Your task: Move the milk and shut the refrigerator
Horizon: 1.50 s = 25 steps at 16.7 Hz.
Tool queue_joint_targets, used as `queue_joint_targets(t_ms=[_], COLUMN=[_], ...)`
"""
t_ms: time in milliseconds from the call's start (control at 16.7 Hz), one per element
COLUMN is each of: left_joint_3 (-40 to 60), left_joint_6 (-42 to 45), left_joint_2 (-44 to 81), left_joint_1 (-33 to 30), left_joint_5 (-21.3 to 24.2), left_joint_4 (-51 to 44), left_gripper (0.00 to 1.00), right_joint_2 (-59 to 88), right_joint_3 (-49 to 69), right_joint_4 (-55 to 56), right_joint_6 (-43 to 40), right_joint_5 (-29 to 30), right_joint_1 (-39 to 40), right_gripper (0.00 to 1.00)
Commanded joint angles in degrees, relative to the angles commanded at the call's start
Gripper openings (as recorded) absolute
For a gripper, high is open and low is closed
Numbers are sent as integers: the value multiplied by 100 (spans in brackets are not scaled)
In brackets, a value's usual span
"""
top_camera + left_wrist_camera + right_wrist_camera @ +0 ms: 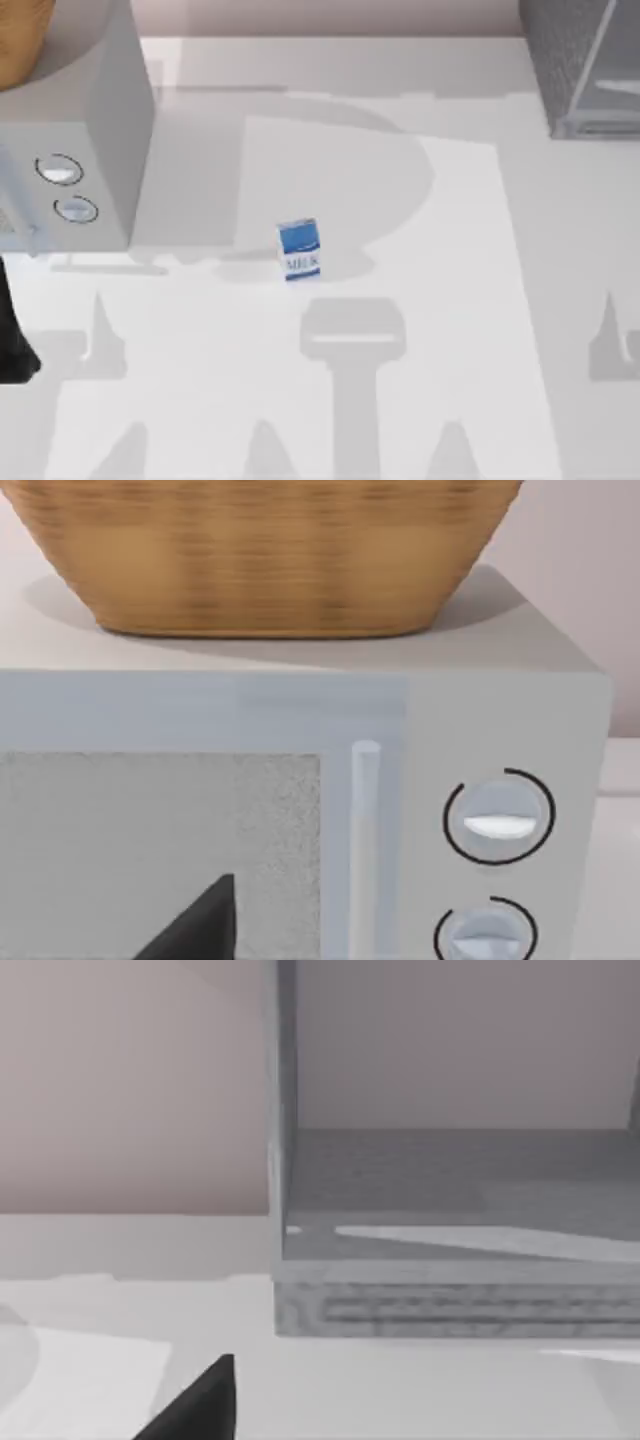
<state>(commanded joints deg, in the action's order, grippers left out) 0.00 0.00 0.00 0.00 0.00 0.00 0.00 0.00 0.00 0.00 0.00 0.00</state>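
One milk carton (299, 249) stands upright near the middle of the white table (450, 330), its top half blue and its white lower half printed "MILK" in blue capitals. It stands alone, well apart from both appliances.

At the table's far left sits a light grey microwave (90, 130) with two round silver knobs (59, 170), one above the other; the top view's left edge cuts it off. The left wrist view faces its front: a speckled door window (160, 850), a pale upright handle (365, 850) and the two knobs, the second cropped by the picture's edge. One woven wicker basket (265, 555) rests on top of the microwave, its rim out of frame.

At the far right corner stands one dark grey speckled refrigerator (580, 65), partly cropped. The right wrist view looks into its open interior (450, 1180).

A dark finger tip (195, 925) of the left gripper and one (195, 1400) of the right gripper show; whether either is released or clenched cannot be told.
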Motion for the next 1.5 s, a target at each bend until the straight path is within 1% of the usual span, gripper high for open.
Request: queue_joint_targets(t_ms=[180, 240, 360, 480, 900, 1080, 1260, 1500], left_joint_3=[0, 0, 0, 0, 0, 0, 0, 0], left_joint_6=[0, 0, 0, 0, 0, 0, 0, 0], left_joint_2=[0, 0, 0, 0, 0, 0, 0, 0], left_joint_1=[0, 0, 0, 0, 0, 0, 0, 0], left_joint_5=[0, 0, 0, 0, 0, 0, 0, 0], left_joint_4=[0, 0, 0, 0, 0, 0, 0, 0], left_gripper=[100, 100, 100, 100, 100, 100, 100, 100], right_joint_2=[76, 202, 616, 1191, 3399, 4060, 4385, 4385], right_joint_3=[2, 5, 11, 19, 84, 119, 137, 116], right_joint_4=[75, 199, 587, 1111, 3185, 3842, 4165, 4164], right_joint_6=[10, 22, 45, 63, 93, 100, 104, 104], right_joint_5=[77, 205, 638, 1299, 4091, 4917, 5300, 5305], right_joint_1=[78, 207, 644, 1308, 4106, 4903, 5275, 5274], right_gripper=[100, 100, 100, 100, 100, 100, 100, 100])
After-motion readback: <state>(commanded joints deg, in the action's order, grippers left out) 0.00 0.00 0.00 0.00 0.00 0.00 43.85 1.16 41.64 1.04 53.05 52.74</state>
